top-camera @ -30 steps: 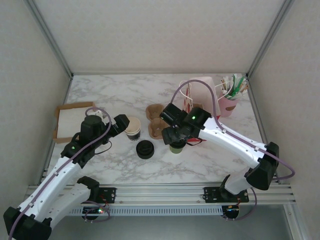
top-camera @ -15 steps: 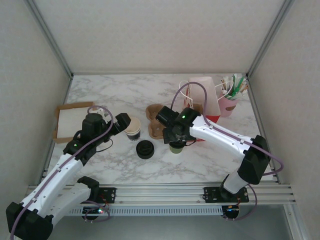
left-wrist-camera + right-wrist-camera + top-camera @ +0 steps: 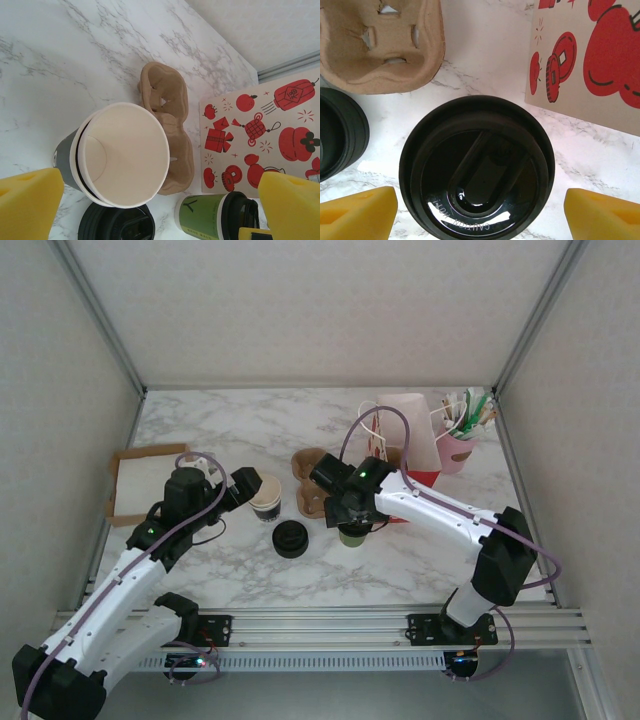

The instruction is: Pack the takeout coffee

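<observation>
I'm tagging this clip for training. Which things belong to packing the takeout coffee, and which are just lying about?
Part of the job:
takeout coffee
right gripper, open over it
probably the pulp carrier or the printed paper bag

Lying about:
lidless cup
loose black lid
pink cup of stirrers
cardboard tray

One high overview, two near wrist views

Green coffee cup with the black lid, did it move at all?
No. The takeout coffee sits in the same spot as before, just right of the cardboard cup carrier.
</observation>
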`<state>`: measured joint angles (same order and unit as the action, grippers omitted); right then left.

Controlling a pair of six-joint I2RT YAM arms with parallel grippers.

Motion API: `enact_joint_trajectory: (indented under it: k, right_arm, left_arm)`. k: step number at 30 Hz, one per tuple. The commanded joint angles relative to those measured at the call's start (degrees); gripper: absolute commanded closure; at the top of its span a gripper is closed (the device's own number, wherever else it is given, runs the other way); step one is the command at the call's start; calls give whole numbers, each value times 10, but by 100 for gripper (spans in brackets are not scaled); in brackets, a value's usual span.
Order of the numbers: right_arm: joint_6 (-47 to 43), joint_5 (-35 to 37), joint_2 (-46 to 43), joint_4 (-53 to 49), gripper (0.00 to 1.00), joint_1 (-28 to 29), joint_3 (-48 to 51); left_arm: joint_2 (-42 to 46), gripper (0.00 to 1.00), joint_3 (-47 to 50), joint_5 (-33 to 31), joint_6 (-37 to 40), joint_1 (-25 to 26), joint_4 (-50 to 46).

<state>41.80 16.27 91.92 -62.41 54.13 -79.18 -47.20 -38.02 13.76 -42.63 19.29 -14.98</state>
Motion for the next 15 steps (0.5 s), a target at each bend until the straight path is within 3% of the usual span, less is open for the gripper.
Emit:
enact_joint_trajectory:
  k: [1, 15]
  right_arm:
    - [5, -3, 12, 5, 15, -6, 15]
    - [0, -19, 22, 18, 22, -9, 30]
  left_arm:
    - [12, 0, 4, 8, 3, -6, 9]
    - [16, 0, 5, 9, 1, -6, 8]
